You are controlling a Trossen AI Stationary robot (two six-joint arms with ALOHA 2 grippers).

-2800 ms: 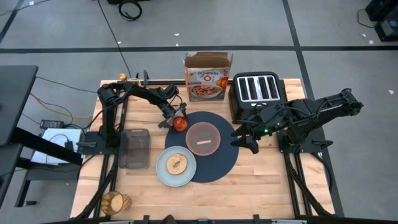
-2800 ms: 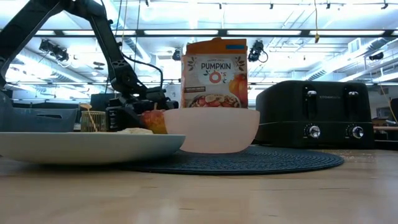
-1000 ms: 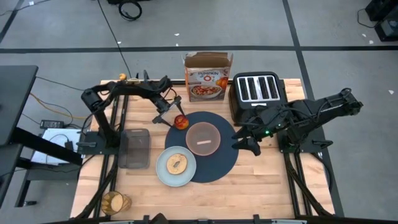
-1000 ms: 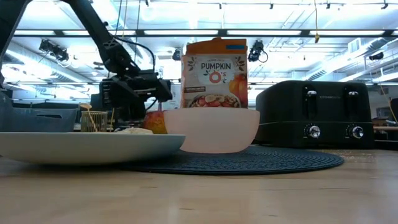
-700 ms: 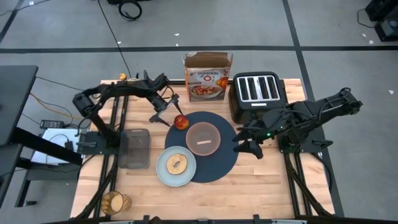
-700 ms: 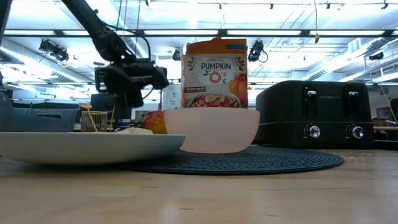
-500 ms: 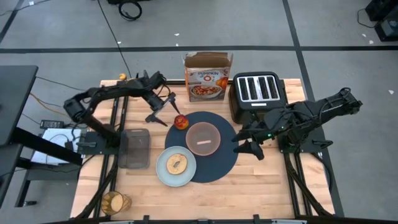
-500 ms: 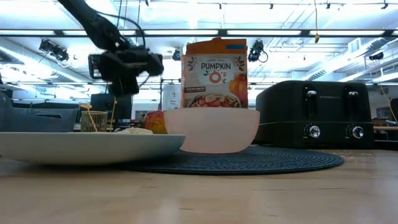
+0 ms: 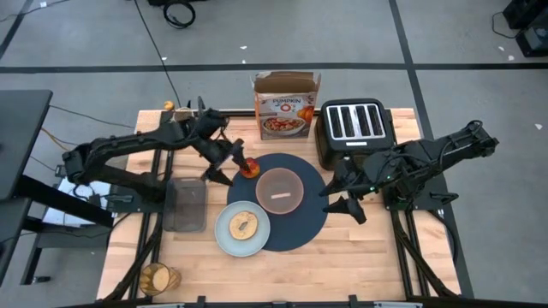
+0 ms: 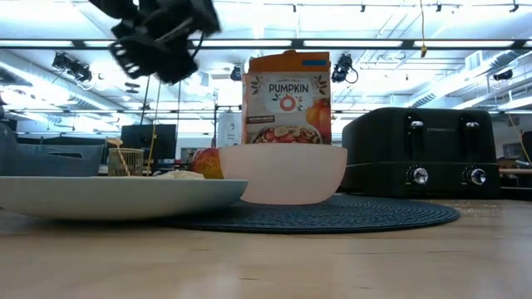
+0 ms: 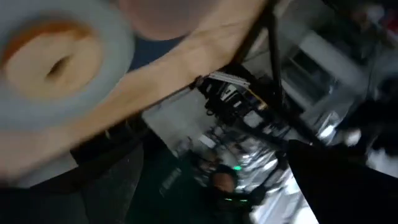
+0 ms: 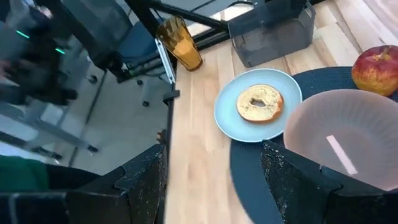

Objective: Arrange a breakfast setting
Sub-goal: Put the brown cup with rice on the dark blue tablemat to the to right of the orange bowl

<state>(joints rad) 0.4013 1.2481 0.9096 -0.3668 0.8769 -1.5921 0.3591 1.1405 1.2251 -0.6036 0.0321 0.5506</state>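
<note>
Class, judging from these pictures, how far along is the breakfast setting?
Done: the pinkish bowl and red apple sit on the round dark-blue placemat, with the pale-blue plate and its bagel overlapping the mat's edge. In hand: nothing; the left end effector hangs raised near the apple, the right end effector waits open at the mat's far side. Left: the amber glass stands at the table's corner.

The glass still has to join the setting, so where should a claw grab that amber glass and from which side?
Grip the glass around its side wall, near the middle, coming in level from the open table side. It stands upright near the front left corner, away from the plate, so a side grasp looks unobstructed. The left claw is nearer, probably.
</note>
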